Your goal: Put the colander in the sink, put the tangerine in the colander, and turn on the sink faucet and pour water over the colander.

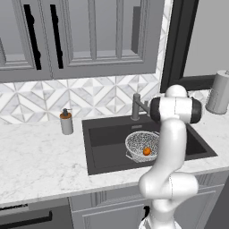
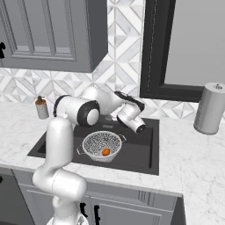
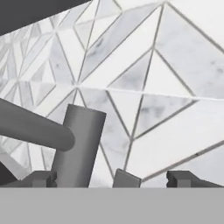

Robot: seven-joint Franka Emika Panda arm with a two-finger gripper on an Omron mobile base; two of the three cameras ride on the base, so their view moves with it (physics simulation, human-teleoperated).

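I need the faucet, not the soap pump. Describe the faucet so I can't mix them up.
Find the dark sink set in the marble counter; the colander sits inside it. The sink faucet stands at the basin's back edge against the tiled wall. It is a plain grey post with an angled spout, unlike the brown-topped soap pump on the counter to the left.

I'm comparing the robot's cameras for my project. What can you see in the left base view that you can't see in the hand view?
Left base view alone: the sink, with the colander sitting in it and the tangerine inside the colander, the soap bottle on the counter, and the cabinets above.

Hand view alone: the open gripper, its fingertips spread wide close to the faucet's post.

Both: the faucet and the tiled wall behind it.
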